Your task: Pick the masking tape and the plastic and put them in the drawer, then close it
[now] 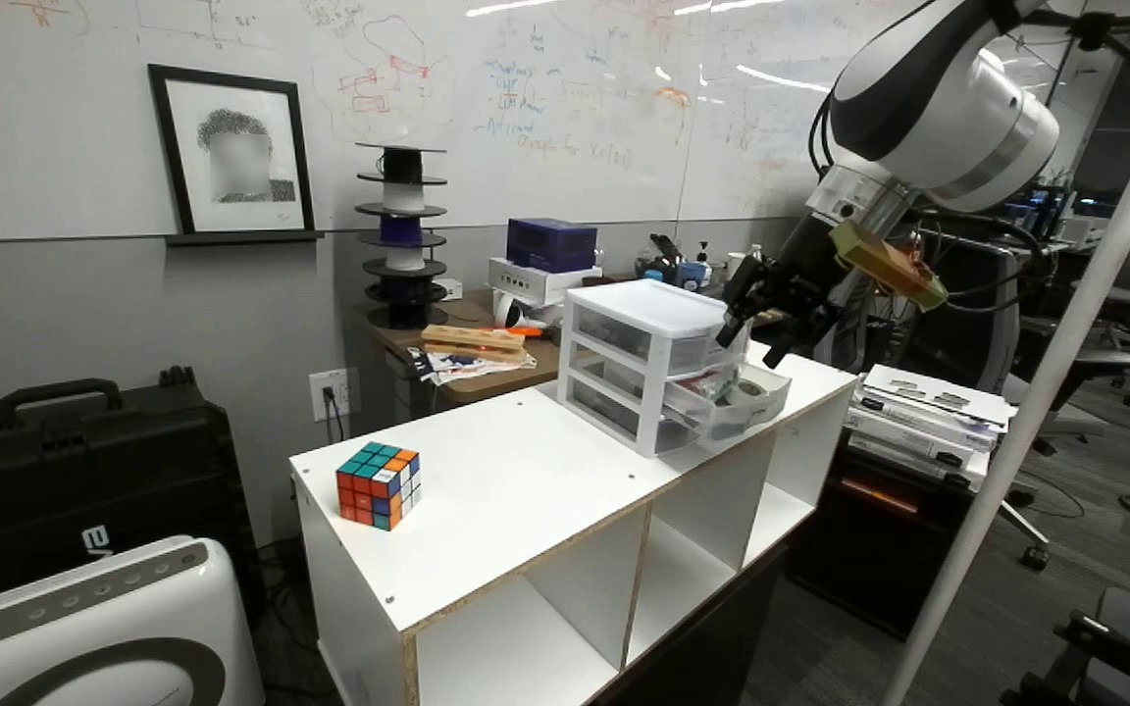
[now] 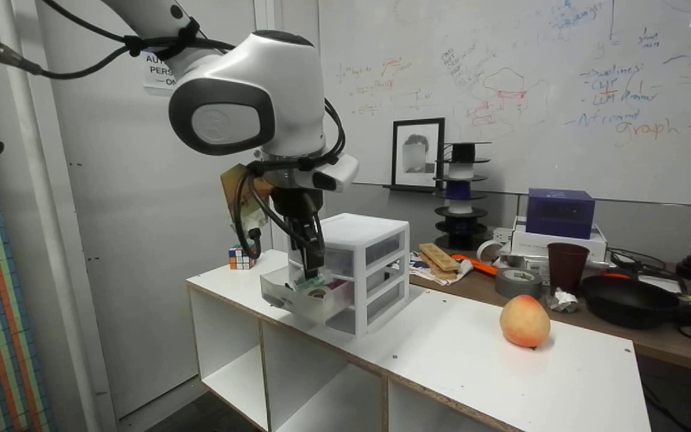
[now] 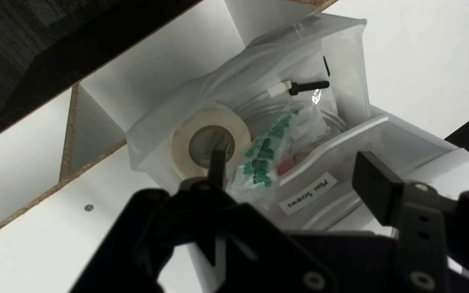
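Above the pulled-out drawer [image 3: 350, 69], the hand [image 1: 750, 349] is hovering with its fingers [image 3: 376, 186] spread apart. Inside the drawer, the masking tape [image 3: 181, 142] is lying just beside the green-printed plastic [image 3: 265, 154]. Well apart from the drawer, a puzzle cube [image 1: 377, 485] and a peach [image 2: 525, 321] are sitting on the white tabletop [image 1: 496, 500].

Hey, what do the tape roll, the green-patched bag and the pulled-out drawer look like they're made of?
The masking tape looks like matte paper: cream-colored, with no shine. The green-patched bag seems to be thin, glossy plastic film, being see-through, crinkled and flecked with glints. The drawer looks like smooth molded plastic, since its walls are cloudy and translucent; which plastic, I can't tell.
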`<state>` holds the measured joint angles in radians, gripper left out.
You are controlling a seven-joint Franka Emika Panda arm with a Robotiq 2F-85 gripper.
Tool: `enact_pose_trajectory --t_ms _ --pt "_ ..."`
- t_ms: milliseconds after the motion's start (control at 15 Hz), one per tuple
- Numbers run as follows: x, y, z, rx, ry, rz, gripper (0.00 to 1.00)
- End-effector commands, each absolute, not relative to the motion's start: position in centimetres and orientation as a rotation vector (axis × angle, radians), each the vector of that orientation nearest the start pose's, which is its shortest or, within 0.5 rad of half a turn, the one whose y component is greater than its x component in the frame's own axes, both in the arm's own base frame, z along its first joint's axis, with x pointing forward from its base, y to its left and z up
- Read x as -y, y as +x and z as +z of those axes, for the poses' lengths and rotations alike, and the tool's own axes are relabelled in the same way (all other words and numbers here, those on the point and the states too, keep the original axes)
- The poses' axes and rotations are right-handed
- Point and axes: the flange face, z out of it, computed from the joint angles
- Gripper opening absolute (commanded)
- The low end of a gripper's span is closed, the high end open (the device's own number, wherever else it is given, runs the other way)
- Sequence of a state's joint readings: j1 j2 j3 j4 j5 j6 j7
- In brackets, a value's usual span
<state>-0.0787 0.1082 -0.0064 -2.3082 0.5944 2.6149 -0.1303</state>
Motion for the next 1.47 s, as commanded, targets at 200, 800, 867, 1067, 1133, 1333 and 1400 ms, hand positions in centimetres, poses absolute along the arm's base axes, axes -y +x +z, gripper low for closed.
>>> enact_pose_trajectory --t_ms 200,800,867,1067,1133,1333,1400 --pt "5.7 54.7 33.8 -0.549 -2.818 -0.276 1.0" --pt "7.3 57.0 36.5 -0.485 -2.882 -0.378 1.0" --pt "7.5 57.0 36.5 -0.465 -2.901 -0.36 1.0" --pt "8.3 56.7 36.2 -0.346 -2.984 -0.154 1.0" --pt "8.4 56.5 36.0 -0.313 -3.0 -0.07 1.0" --pt "8.9 56.5 36.1 -0.218 -3.037 0.095 1.0" --pt "9.0 56.6 36.3 -0.194 -3.042 0.127 1.0"
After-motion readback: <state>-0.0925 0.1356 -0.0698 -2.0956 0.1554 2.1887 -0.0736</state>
